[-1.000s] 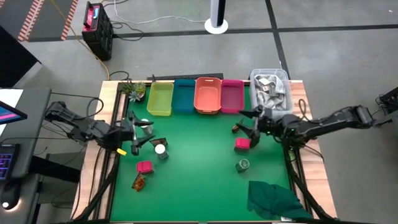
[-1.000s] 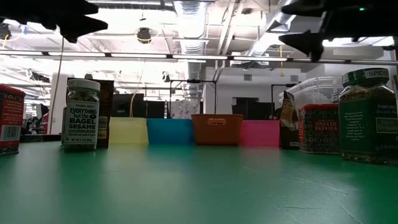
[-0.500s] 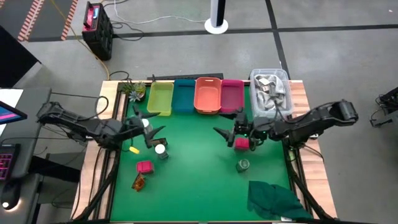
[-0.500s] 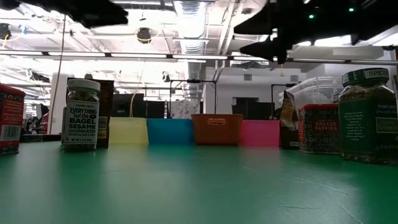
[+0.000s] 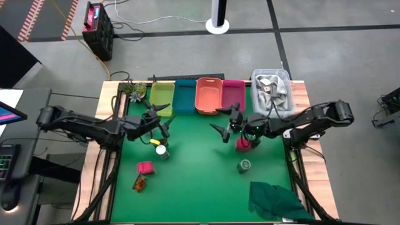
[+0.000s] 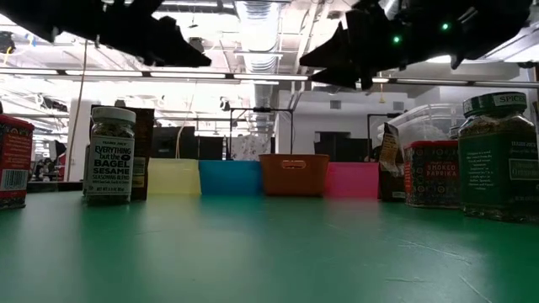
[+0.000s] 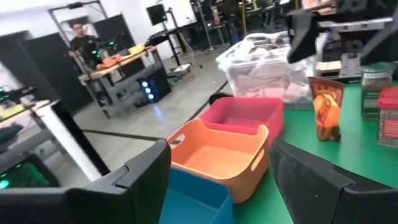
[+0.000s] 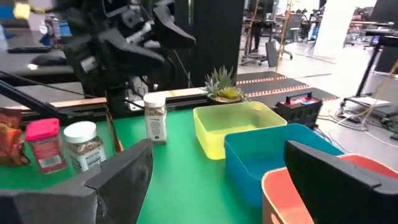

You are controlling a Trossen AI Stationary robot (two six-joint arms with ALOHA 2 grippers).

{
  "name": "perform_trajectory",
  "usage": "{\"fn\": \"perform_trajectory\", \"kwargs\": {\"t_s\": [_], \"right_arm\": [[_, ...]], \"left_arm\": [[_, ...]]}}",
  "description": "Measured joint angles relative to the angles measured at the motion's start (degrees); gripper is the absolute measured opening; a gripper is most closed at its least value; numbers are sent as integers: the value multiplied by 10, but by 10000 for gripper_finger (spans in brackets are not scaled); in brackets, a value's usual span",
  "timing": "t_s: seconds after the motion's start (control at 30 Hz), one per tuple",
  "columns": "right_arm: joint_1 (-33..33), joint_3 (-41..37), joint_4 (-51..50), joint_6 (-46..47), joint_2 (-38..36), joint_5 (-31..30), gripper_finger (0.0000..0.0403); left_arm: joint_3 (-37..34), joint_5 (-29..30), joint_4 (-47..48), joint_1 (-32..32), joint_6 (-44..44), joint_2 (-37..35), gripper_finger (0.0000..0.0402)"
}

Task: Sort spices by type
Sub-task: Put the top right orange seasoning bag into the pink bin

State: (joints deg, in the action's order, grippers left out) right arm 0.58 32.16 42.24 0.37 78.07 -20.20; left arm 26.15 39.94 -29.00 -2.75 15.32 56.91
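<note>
Glossy round white-capped jar (image 5: 161,150)

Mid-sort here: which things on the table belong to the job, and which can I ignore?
Job: white-capped jar; two red-lidded spice jars; brown-orange piece; green jar; coloured bins. The left gripper and right gripper hover open near them.

Lying about: dark green cloth; clear tub of grey cloth; small plant.

Both grippers have swung toward the bins

The left gripper (image 5: 164,120) moved up from the white-capped jar (image 5: 161,150) toward the yellow bin (image 5: 160,99); the right gripper (image 5: 226,123), fingers spread, shifted off the red-lidded jar toward the orange bin (image 5: 209,95).
</note>
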Motion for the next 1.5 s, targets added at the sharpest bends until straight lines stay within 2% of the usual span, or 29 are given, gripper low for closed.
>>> {"fn": "perform_trajectory", "kwargs": {"t_s": [0.27, 0.37, 0.5, 0.6, 0.73, 0.83, 0.9, 1.03, 1.23, 1.5], "right_arm": [[46, 5, -5, 29, 33, 41, 384], [52, 16, -5, 45, 43, 81, 384], [30, 42, -33, 27, 48, 90, 384], [20, 78, -90, -1, 44, 77, 384], [14, 137, -183, -3, 44, 68, 384], [0, 162, -221, -4, 47, 67, 384], [-10, 168, -228, -4, 47, 57, 384], [-41, 180, -233, 6, 45, 13, 384], [-112, 220, -264, 23, 55, -51, 384], [-145, 281, -296, 72, 140, -47, 384]], "left_arm": [[0, -55, -42, 44, -20, 56, 258], [0, -75, -27, 34, -45, 48, 258], [0, -83, -12, -2, -79, 7, 258], [9, -83, 11, -36, -104, -34, 258], [43, -80, 157, -57, -170, -84, 258], [66, -77, 269, -67, -223, -103, 258], [72, -77, 309, -81, -249, -114, 258], [72, -62, 313, -113, -268, -121, 258], [72, 5, 316, -169, -263, -120, 258], [72, 15, 322, -182, -266, -121, 258]]}}
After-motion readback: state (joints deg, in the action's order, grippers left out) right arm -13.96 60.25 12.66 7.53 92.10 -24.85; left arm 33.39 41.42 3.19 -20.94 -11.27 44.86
